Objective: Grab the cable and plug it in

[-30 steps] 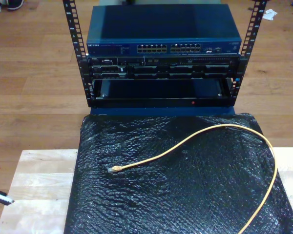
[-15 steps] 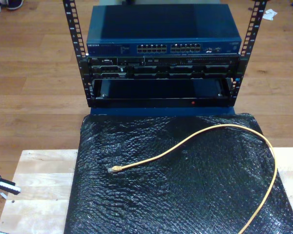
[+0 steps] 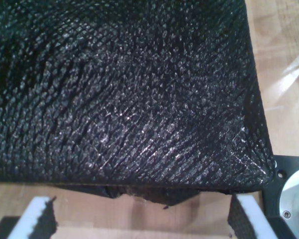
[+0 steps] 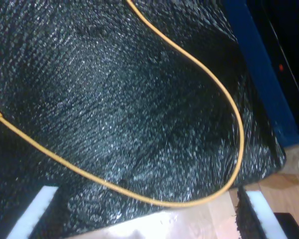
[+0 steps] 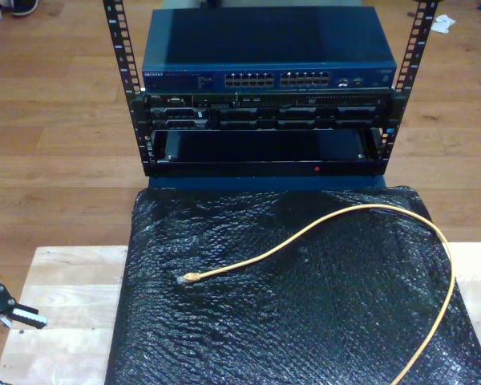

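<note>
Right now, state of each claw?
My first gripper: claw open, holding nothing, above the black mat's edge.
My second gripper: claw open, holding nothing, yellow network cable ahead.

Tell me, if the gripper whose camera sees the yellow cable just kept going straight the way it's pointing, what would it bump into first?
Probably the black bubble-wrap mat, with the cable curving across it between my second gripper's open fingertips. Depth is hard to judge, so it might touch the cable's loop near the mat's edge first.

I find the cable [image 5: 321,224], thin and yellow-orange, lying loose on black bubble wrap [image 5: 305,321] in one wide arc. Its small plug tip [image 5: 184,279] rests flat toward the exterior view's left, untouched.
</note>
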`<state>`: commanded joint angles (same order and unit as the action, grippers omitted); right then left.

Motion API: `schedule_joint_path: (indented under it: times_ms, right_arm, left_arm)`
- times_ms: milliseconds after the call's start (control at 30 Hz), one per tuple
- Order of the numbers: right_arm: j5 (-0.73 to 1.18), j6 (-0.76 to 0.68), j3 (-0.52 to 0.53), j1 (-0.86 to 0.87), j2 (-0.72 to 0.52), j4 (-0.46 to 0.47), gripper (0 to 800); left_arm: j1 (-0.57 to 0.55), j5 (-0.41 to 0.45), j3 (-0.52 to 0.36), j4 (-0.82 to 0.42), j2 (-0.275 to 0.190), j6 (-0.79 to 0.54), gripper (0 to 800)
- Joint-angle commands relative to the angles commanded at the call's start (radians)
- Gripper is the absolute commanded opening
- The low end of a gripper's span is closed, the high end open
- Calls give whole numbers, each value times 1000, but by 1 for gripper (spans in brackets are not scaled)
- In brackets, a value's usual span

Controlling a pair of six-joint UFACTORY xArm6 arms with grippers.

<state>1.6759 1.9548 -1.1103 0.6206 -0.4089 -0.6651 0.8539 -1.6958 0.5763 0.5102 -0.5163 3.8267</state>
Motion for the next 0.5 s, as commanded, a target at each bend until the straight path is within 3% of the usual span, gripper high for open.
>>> schedule_joint_path:
  times_ms: [500]
  right_arm:
    - [-152, -143, 0, -284, 29, 9, 798]
  left_arm:
    - [0, 2, -11, 0, 2, 2, 800]
